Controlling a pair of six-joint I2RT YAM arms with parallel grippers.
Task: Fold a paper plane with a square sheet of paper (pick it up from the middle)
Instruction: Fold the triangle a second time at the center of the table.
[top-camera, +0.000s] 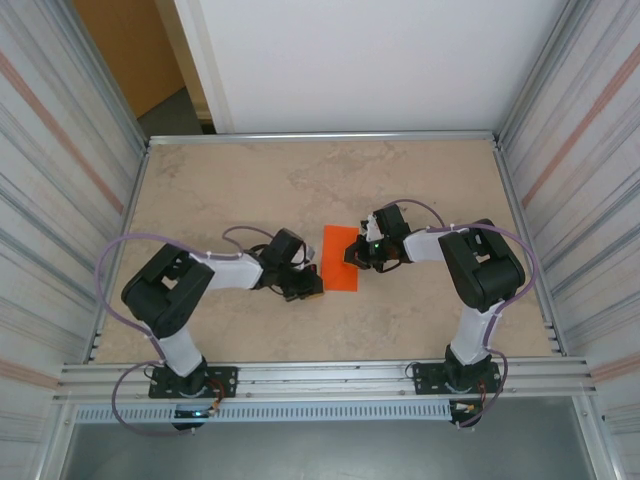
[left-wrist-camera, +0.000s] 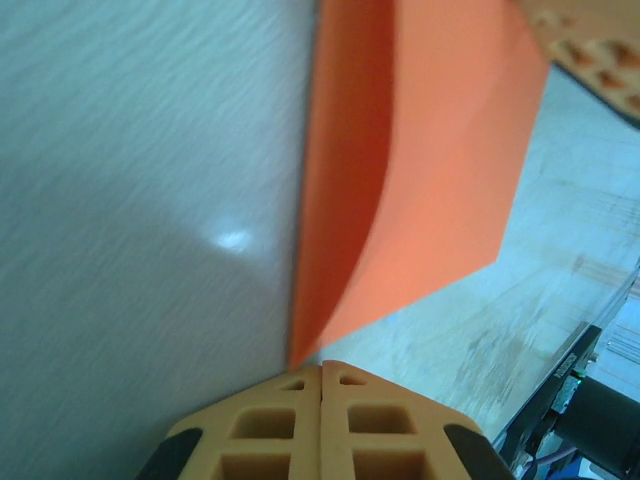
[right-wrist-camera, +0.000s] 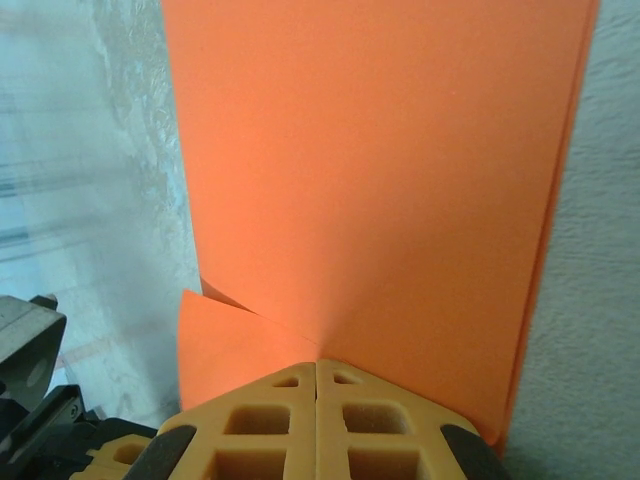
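Grips the thin bright orange paper sheet (top-camera: 340, 257) with clenched left tool (left-wrist-camera: 320, 372) at one side and clenched right tool (right-wrist-camera: 318, 365) at opposite edge, apparently to steady the fold.

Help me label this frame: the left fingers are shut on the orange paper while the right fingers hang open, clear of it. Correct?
No: the right fingers are shut on the orange paper too, as the right wrist view shows. The left fingers grip it as stated.
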